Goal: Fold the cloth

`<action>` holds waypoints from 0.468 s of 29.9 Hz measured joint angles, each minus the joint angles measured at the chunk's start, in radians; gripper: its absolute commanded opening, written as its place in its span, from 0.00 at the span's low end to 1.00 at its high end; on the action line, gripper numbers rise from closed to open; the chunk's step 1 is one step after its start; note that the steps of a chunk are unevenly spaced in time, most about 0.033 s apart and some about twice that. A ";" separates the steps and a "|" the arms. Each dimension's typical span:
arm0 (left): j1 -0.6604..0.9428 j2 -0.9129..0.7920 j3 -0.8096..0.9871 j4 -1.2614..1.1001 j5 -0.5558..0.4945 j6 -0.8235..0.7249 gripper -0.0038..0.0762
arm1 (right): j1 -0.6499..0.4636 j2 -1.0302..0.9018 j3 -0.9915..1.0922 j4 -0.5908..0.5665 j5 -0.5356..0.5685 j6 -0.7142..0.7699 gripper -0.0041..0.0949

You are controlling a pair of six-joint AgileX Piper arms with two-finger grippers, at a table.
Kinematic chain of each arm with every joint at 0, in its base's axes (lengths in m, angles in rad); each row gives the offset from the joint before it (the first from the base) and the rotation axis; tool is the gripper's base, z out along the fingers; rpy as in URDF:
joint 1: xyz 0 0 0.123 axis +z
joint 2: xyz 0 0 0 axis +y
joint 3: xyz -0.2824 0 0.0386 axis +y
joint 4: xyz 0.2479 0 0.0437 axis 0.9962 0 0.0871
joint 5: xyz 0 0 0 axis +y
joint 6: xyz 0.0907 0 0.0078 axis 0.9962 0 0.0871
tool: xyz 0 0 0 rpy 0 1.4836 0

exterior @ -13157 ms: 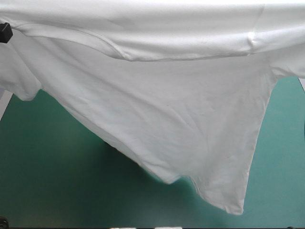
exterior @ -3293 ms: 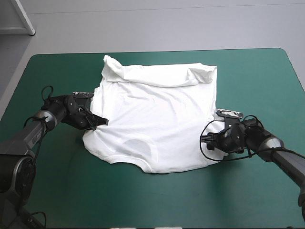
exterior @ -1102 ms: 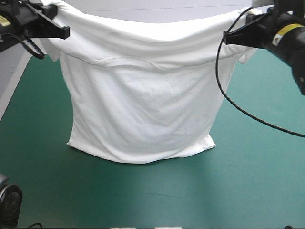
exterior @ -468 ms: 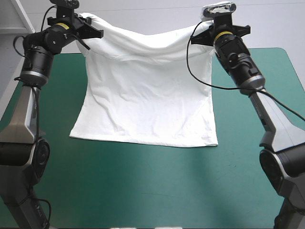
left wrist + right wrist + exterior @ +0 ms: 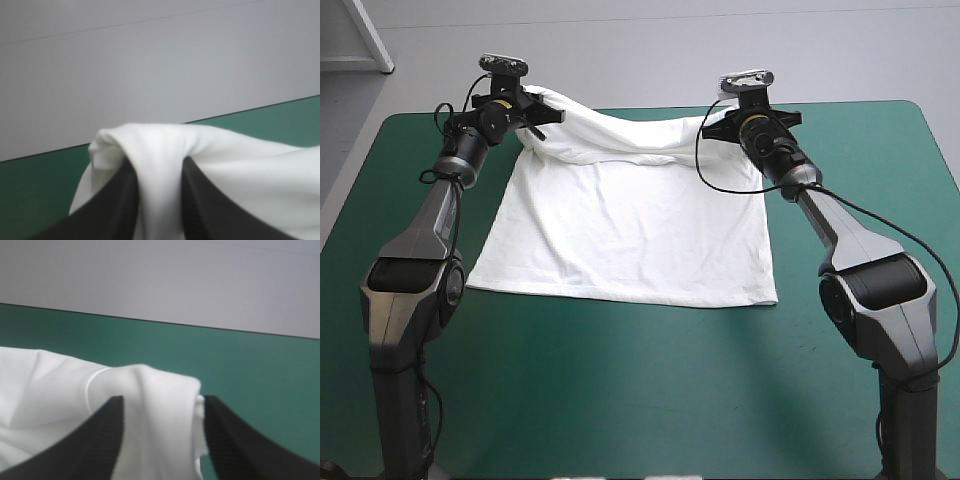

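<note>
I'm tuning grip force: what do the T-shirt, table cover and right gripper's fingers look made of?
T-shirt: soft matte white fabric, probably cotton; it drapes and creases. Table cover: smooth teal-green sheet, slight sheen; material unclear. Right gripper fingers: black, finely ribbed, likely rubber or plastic.

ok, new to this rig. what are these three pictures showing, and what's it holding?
It's a robot with two arms at a table with a teal-green cover. Each arm ends in a pincer of two black fingers. The wide picture is taken from above and behind the robot; the other two come from cameras on the wrists, looking along each pincer. A white T-shirt lies spread on the table, hem nearest the robot. The left pincer and the right pincer are each opening around a bunched far corner of it.
</note>
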 measured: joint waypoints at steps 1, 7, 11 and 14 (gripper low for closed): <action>0.000 0.007 0.001 -0.001 -0.018 0.000 0.61 | -0.005 0.004 0.001 0.003 0.000 0.001 0.95; 0.000 -0.019 -0.002 0.004 0.029 0.003 0.66 | -0.018 -0.043 0.002 0.010 0.084 0.000 0.90; 0.000 -0.125 -0.017 0.045 0.274 -0.001 0.66 | 0.000 -0.158 0.002 0.020 0.229 -0.022 0.77; 0.000 -0.221 -0.029 0.078 0.464 -0.048 0.66 | 0.021 -0.278 0.002 0.043 0.338 -0.061 0.70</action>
